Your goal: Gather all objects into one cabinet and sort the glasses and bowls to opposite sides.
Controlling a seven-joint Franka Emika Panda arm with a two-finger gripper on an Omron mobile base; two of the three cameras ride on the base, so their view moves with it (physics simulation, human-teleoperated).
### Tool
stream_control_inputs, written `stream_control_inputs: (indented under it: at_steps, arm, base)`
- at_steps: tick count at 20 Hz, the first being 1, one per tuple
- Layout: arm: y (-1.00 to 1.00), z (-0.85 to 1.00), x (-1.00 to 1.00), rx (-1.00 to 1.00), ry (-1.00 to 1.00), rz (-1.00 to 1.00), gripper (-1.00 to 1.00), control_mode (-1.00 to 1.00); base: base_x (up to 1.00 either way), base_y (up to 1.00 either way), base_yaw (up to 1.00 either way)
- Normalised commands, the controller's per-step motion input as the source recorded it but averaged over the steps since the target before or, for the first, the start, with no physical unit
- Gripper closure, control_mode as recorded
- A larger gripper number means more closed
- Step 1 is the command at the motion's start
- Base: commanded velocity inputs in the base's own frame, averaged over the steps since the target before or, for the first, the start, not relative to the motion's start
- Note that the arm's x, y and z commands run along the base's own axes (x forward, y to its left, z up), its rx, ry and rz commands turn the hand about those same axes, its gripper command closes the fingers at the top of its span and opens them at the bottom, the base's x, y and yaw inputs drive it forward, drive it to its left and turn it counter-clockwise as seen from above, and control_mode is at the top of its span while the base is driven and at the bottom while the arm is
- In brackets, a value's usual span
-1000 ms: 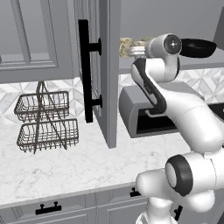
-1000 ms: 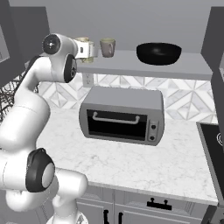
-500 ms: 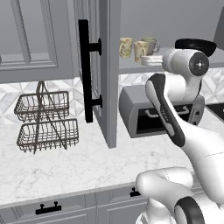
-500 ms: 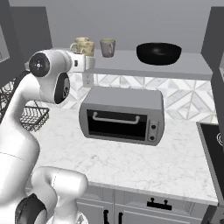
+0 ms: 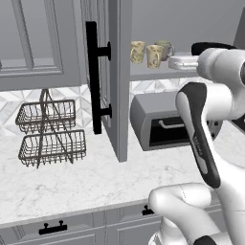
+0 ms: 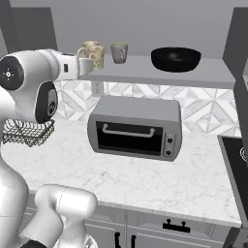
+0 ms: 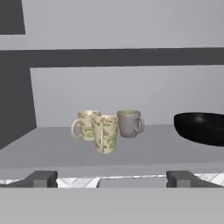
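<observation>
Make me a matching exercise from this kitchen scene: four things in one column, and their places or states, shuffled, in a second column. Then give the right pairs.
Things:
1. black bowl
2. taupe cup
3. toaster oven
4. wire basket rack

Places or states:
A. on the marble counter, under the cabinet shelf
B. on the counter to the left of the open cabinet door
C. alone on the right part of the cabinet shelf
D. on the shelf, just right of the two floral cups

Pairs: 1-C, 2-D, 3-A, 4-B
</observation>
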Motion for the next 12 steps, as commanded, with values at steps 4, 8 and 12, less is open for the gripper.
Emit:
stream_control_inputs:
  at_steps: [4,8,12]
  arm:
    - [0.0,0.22,-1.0,0.0,0.0,0.0,-1.0,-1.0]
    - [0.24,0.0,-1.0,-0.02,0.02,0.0,-1.0,-1.0]
    - [0.24,0.0,-1.0,0.0,0.01,0.0,-1.0,-1.0]
  base:
    - [0.0,0.0,0.0]
    - [0.0,0.0,0.0]
    - [0.0,0.0,0.0]
